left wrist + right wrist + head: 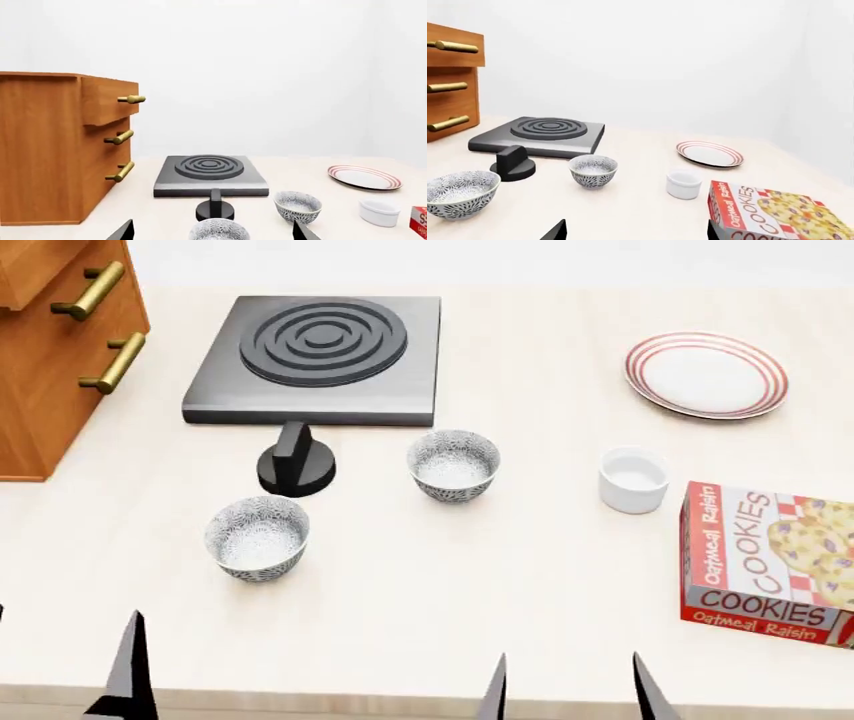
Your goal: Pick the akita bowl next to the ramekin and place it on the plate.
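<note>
pale walls stood behind a light wooden table (pixel 441 590) that carried everything. on it the akita bowl (pixel 454 465) sat upright and untouched, just in front of the dark stove block (pixel 320 355), with the ramekin (pixel 633 479) near it on the right and a black knob (pixel 296 462) close on its left. a second patterned bowl (pixel 258 537) stood nearer the robot and further left, apart from the first. the plate (pixel 706 374) lay toward the far right of the table, behind the ramekin and well apart from both bowls, with nothing on it. a cookies box (pixel 767 565) lay flat at the right edge, just beside the ramekin. a wooden drawer cabinet (pixel 60 340) with brass handles stood at the far left, its top drawer pulled partly out in the left wrist view. the left pincer (pixel 212 232) was released, its two dark fingertips spread wide at the near edge of its own view, with the second bowl showing between them; in the head view only one of its tips appeared, low at the left. the right pincer (pixel 567 692) was also released, its fingertips apart above the near edge of the table, holding nothing and well short of the akita bowl and the ramekin
</note>
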Available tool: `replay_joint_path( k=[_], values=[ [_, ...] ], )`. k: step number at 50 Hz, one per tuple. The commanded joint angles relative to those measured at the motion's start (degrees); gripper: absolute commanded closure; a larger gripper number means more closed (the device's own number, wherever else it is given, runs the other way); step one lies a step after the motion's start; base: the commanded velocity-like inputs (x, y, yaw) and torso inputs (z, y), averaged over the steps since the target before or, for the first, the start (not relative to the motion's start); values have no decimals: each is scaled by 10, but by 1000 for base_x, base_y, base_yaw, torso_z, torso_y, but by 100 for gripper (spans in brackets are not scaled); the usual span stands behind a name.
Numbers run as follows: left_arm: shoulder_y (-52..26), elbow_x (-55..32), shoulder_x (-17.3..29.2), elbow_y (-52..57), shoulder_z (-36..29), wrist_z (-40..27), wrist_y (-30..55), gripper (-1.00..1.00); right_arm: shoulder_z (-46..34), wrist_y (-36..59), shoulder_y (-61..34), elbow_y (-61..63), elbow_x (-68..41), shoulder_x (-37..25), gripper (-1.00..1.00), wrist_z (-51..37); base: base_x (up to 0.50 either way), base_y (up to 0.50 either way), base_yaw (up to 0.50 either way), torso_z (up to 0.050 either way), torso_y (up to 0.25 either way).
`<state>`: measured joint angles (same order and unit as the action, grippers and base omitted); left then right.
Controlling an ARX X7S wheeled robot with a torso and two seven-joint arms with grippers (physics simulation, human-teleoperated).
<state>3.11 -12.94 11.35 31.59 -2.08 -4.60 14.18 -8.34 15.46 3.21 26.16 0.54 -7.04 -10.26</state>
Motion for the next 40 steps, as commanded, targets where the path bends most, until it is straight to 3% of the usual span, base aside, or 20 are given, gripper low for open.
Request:
replay_joint_path(
  k=[1, 24, 40],
  values=[
    [-32, -43, 24, 91, 23, -26, 82, -100, -15, 65, -3, 86, 13, -10, -100, -10, 0, 0, 0, 0, 0],
    [-69, -131, 52, 186, 85, -55, 139, -100, -37, 147, -19, 209, 48, -25, -100, -33, 0, 0, 0, 0, 0],
    [-84, -161, 61, 199, 103, -71, 136, -100, -47, 133, -18, 216, 51, -34, -100, -41, 0, 0, 0, 0, 0]
  ],
)
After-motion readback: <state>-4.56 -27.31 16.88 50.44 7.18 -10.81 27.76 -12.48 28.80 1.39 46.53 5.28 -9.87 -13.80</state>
